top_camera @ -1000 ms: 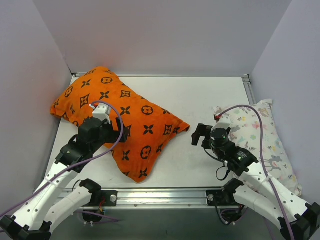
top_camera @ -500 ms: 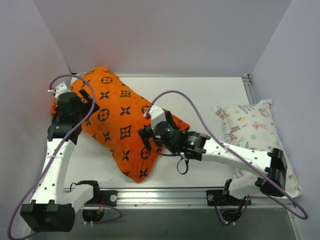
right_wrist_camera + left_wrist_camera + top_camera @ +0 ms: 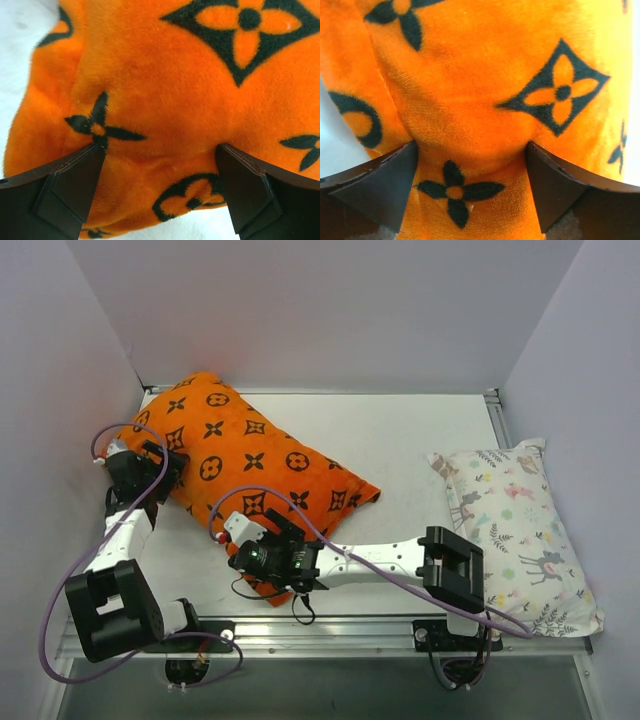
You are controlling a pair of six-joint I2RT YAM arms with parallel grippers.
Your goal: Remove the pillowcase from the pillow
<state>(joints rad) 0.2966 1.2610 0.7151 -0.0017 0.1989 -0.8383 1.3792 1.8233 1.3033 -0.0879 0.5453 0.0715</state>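
Judging by how it lay, was any of the pillowcase (image 3: 250,475) off yet? asked Ana.

None that I could see, said Tom. It covered the pillow entirely, and no white showed at either end. It lay diagonally on the left half of the table (image 3: 420,430), well apart from the animal-print pillow (image 3: 515,525) on the right.

And the grippers?

Both were released, with the jaws spread wide. The left gripper (image 3: 471,150) straddled the far-left corner and the right gripper (image 3: 160,150) the near one. Plush bulged between the fingers, but nothing was pinched.

The fabric?

Short velvety orange pile with black flower and circle motifs, stuffed plump and rounded. I judged that the pinching, the pulling and all the stripping remained.
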